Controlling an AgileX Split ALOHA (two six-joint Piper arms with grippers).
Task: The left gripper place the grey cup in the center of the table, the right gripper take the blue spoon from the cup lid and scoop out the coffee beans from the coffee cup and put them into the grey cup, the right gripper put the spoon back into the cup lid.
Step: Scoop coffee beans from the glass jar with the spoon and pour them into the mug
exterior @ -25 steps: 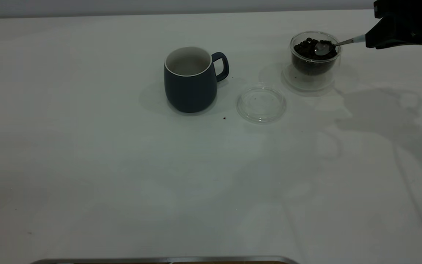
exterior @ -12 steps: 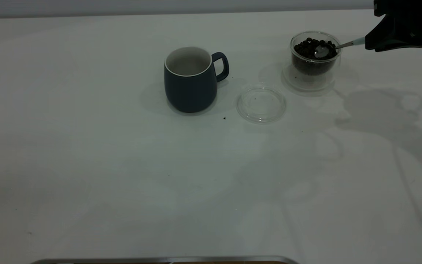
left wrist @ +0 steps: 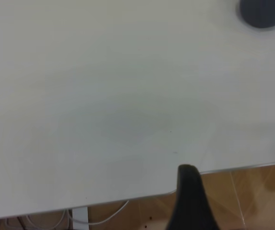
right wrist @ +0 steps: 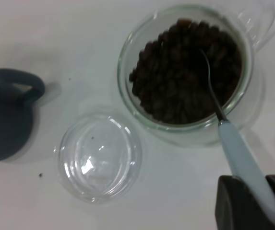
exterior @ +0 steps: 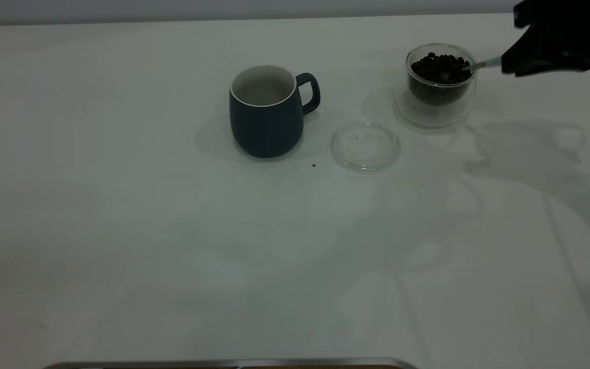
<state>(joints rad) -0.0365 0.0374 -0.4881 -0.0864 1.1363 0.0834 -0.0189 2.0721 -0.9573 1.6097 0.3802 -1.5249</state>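
Note:
The grey cup [exterior: 267, 113], a dark mug with a pale inside, stands upright near the table's middle, handle to the right; it also shows in the right wrist view [right wrist: 5, 124] and the left wrist view [left wrist: 264, 12]. The glass coffee cup [exterior: 441, 87] holds coffee beans [right wrist: 175, 86]. The clear cup lid [exterior: 365, 145] lies empty between them, also in the right wrist view [right wrist: 100, 160]. My right gripper [exterior: 510, 60] is shut on the blue spoon [right wrist: 243, 167], whose bowl is buried in the beans. My left gripper [left wrist: 195, 211] is parked by the table edge.
Loose specks lie on the white table [exterior: 172, 246] near the lid and mug. The table's front edge and the wooden floor [left wrist: 252, 191] show in the left wrist view. A metal edge [exterior: 233, 363] runs along the bottom of the exterior view.
My right gripper has moved a little left and the spoon's bowl, which lay on top of the beans, has sunk into them. Mug and lid have not moved.

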